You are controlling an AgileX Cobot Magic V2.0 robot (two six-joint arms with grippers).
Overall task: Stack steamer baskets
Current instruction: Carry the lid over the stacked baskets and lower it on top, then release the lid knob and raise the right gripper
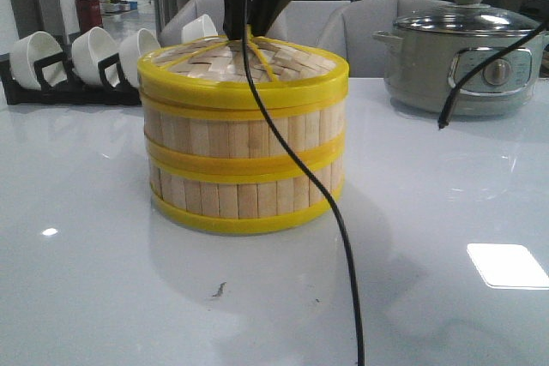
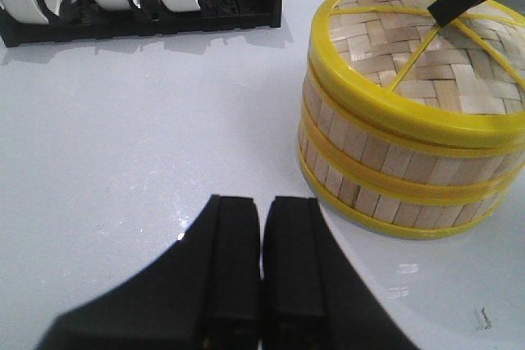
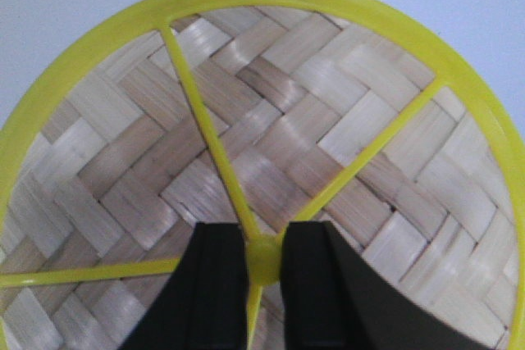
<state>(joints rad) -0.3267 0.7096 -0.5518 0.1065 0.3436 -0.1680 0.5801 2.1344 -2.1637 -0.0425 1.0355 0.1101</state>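
At the table's middle in the front view, two steamer baskets (image 1: pixel 244 169) stand stacked with the lid (image 1: pixel 244 70) on top, the right gripper (image 1: pixel 249 33) directly above its centre. In the left wrist view, the left gripper (image 2: pixel 261 264) rests closed and empty, well apart beside the stack. In the right wrist view, the fingers (image 3: pixel 215 284) pinch the lid's central knob (image 3: pixel 262 261); release should go straight up.

Lid (image 1: pixel 243 66) tops stacked steamer baskets (image 1: pixel 244 165) (bowl rack (image 1: pixel 73 62) behind-left, pot (image 1: pixel 459 62) behind-right)
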